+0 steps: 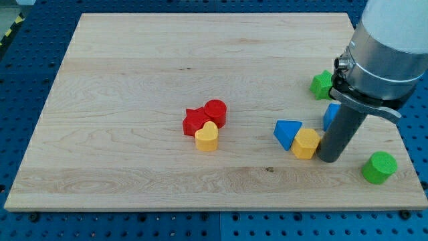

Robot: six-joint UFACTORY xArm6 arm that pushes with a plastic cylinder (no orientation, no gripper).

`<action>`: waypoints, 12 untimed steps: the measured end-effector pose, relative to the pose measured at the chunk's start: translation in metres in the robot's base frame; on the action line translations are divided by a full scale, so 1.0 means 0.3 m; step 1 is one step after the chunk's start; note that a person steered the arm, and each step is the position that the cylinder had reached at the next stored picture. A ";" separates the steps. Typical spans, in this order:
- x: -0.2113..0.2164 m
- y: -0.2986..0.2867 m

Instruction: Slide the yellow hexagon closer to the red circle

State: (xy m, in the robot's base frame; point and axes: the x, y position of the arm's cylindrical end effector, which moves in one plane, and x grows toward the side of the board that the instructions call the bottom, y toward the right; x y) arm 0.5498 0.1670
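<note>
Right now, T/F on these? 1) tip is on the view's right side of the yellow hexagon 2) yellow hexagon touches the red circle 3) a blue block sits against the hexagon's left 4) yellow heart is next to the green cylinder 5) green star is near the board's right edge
1) True. My tip stands just to the view's right of the yellow hexagon, at or nearly in contact.
2) False. The red circle lies well off to the view's left of the hexagon, with bare board between them.
3) True. The blue triangle abuts the hexagon's left side.
4) False. The yellow heart sits against the red circle and red star; the green cylinder is far to the right.
5) True. The green star is there, partly hidden by the arm.
</note>
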 end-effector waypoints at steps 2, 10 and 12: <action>-0.014 0.051; 0.162 -0.250; 0.168 -0.416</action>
State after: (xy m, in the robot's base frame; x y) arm 0.6003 0.0422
